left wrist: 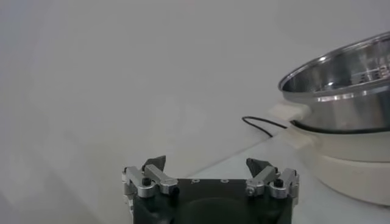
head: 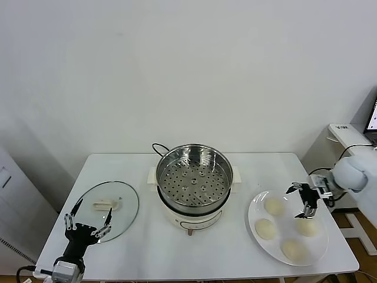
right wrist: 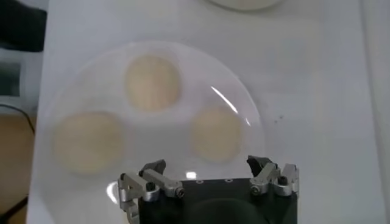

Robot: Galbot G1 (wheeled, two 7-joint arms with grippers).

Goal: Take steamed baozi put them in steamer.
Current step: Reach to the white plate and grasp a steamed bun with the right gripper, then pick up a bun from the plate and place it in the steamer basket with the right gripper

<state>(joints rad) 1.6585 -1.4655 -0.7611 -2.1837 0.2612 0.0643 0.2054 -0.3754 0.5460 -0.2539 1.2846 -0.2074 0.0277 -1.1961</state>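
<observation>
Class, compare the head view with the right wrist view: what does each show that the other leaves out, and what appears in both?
Only the head view shows the whole steamer, empty, the glass lid lying flat on the table, the left gripper, open near the lid, and all four steamed baozi on the plate. Only the right wrist view shows the right gripper from directly above, open over the plate, with just three buns visible. Both share the steamer's edge, the plate, the buns, the white table and the right gripper.
</observation>
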